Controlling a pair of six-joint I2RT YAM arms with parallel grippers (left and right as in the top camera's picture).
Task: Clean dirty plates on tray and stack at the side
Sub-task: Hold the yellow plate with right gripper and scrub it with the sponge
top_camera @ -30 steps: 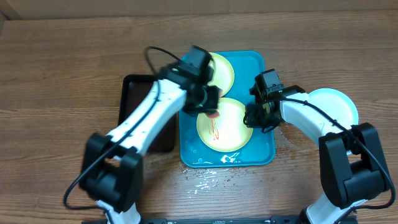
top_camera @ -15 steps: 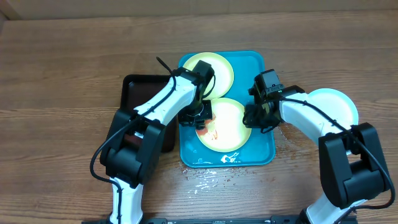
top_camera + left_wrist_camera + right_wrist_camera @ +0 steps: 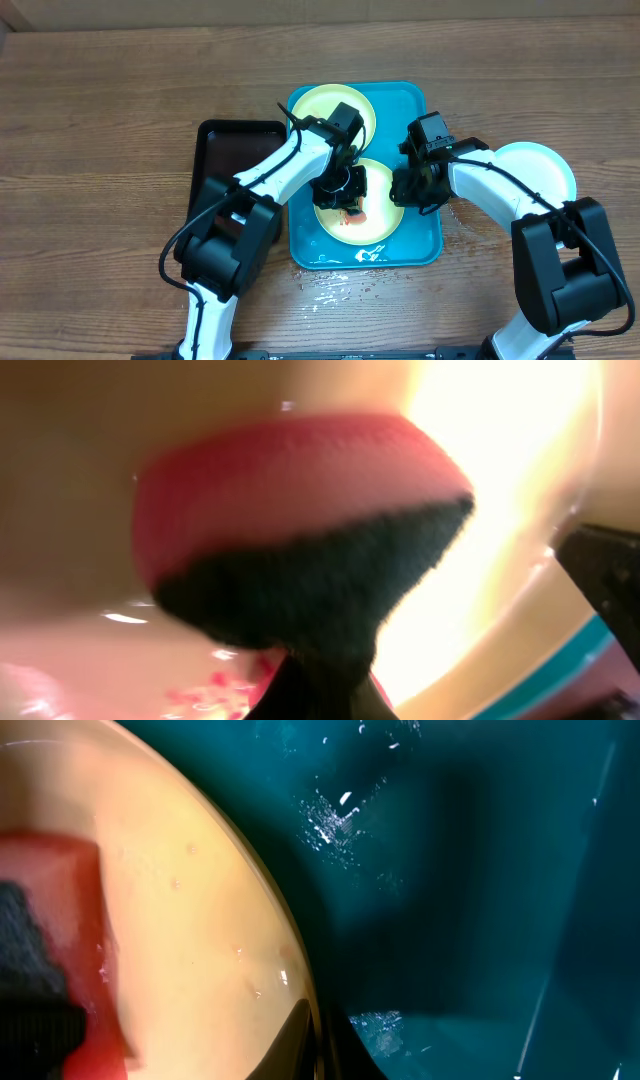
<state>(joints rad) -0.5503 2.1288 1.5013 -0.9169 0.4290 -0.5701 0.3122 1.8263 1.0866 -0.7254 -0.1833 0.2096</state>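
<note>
Overhead: sponge point(image 3: 351, 212) farther across plate point(image 3: 385, 205)

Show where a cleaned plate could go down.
Bare wood left of the dark tray and along the far edge. Crowded: turquoise tray, where left gripper and right gripper meet at the near plate; a white plate lies to its right.

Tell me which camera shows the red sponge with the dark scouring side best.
Left wrist: the red sponge with its dark scouring layer fills the frame, though blurred. Overhead shows only a red sliver under the left gripper; right wrist catches just one red edge at its left margin.
</note>
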